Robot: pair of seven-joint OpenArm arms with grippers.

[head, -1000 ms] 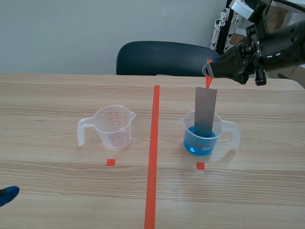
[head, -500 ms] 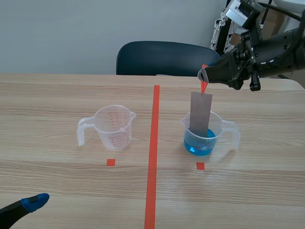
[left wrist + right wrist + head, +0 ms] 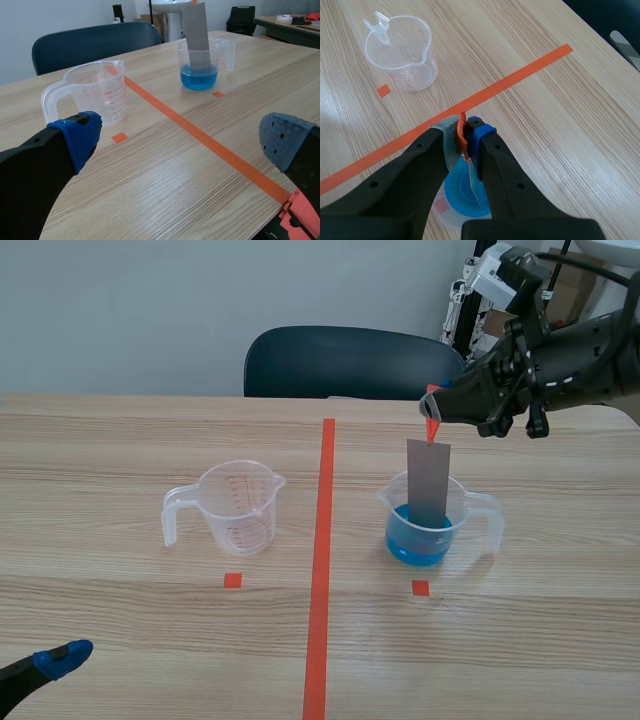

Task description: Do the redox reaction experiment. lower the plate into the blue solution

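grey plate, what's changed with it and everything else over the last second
The right gripper, shut on the orange tab of the grey plate, came down a little, swaying sideways and back, lowering the plate slightly further into the blue solution. The left gripper, open, edged in at the scene's low left. The empty measuring cup and the filled measuring cup stayed put.
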